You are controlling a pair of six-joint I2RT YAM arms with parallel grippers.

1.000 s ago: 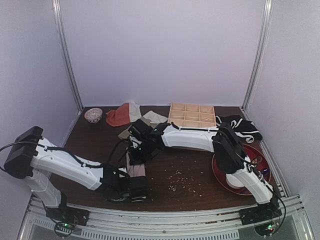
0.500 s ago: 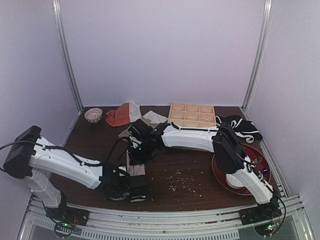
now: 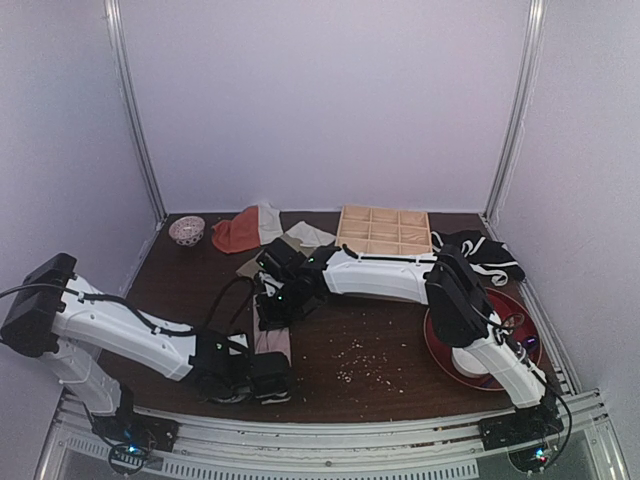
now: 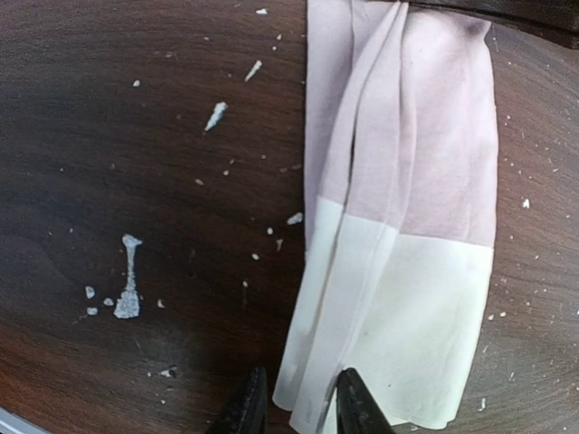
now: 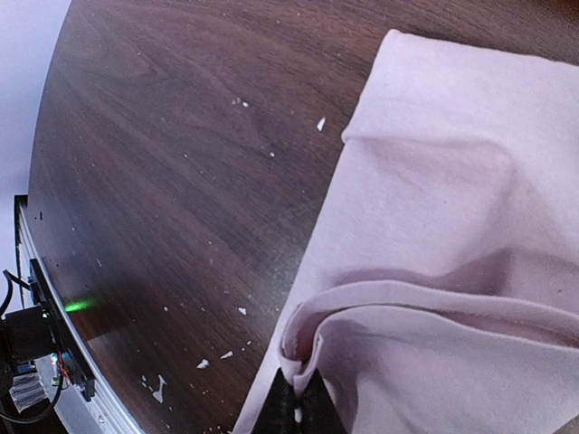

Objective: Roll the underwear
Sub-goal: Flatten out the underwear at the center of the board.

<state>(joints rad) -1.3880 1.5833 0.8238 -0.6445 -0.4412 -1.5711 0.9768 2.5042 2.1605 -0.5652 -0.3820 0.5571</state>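
Down at the near edge, the left gripper (image 4: 303,407) has just let its fingers spread, and they now straddle the corner of the white waistband (image 4: 398,316) without clamping it. The underwear (image 4: 403,181) lies flat on the table (image 4: 136,136) as a narrow folded strip, not yet rolled. At its far end the right gripper (image 5: 298,398) is pressed together, pinching a pink fold, so I reckon straightening is done and rolling comes next.
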